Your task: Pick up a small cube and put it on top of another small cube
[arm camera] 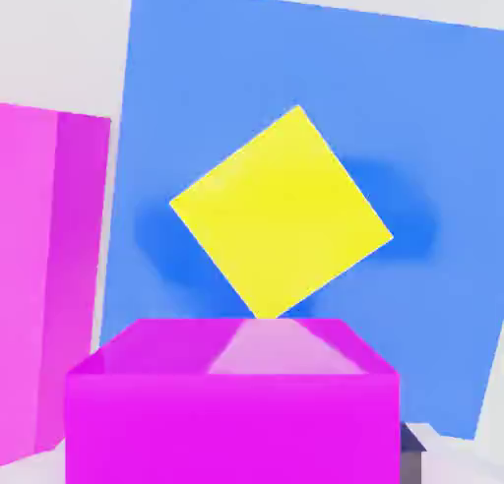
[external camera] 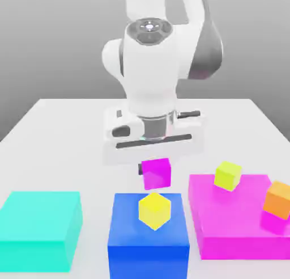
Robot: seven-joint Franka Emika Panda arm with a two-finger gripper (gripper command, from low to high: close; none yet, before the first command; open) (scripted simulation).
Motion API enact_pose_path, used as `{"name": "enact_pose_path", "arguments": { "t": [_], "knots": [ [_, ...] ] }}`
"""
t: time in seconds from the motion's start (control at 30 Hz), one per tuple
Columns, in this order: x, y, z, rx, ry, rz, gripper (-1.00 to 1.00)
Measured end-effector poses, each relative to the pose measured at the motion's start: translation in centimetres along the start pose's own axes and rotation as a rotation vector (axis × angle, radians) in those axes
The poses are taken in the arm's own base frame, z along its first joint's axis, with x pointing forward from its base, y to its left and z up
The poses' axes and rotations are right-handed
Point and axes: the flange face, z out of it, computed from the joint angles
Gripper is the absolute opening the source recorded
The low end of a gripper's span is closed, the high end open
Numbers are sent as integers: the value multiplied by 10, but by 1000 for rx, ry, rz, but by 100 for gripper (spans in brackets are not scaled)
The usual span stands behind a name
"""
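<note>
My gripper (external camera: 156, 170) is shut on the small magenta-pink cube (external camera: 157, 173) and holds it in the air, just behind the big blue block (external camera: 148, 241). A dark fingertip (external camera: 140, 169) shows at the cube's side. The small warm-yellow cube (external camera: 154, 210) rests on top of the blue block, turned corner-on, in front of and below the held cube. In the hand view the magenta-pink cube (arm camera: 233, 413) sits close to the camera, with the yellow cube (arm camera: 283, 211) beyond it on the blue block (arm camera: 413, 128).
A big magenta block (external camera: 226, 229) stands at the exterior view's right and carries a greenish-yellow cube (external camera: 227, 175) and an orange cube (external camera: 278, 199). A big cyan block (external camera: 39, 229) stands at the left. All sit on a white table (external camera: 68, 136).
</note>
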Motion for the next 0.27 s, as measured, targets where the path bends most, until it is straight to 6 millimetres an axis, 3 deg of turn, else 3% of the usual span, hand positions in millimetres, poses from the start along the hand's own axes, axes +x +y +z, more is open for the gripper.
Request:
{"name": "enact_pose_path", "arguments": {
  "t": [0.1, 0.13, 0.27],
  "knots": [
    [5, -3, 29, 12, 27, 6, -100],
    [5, -3, 41, 13, 29, 7, 100],
    [5, -3, 41, 13, 29, 7, 100]
  ]
}}
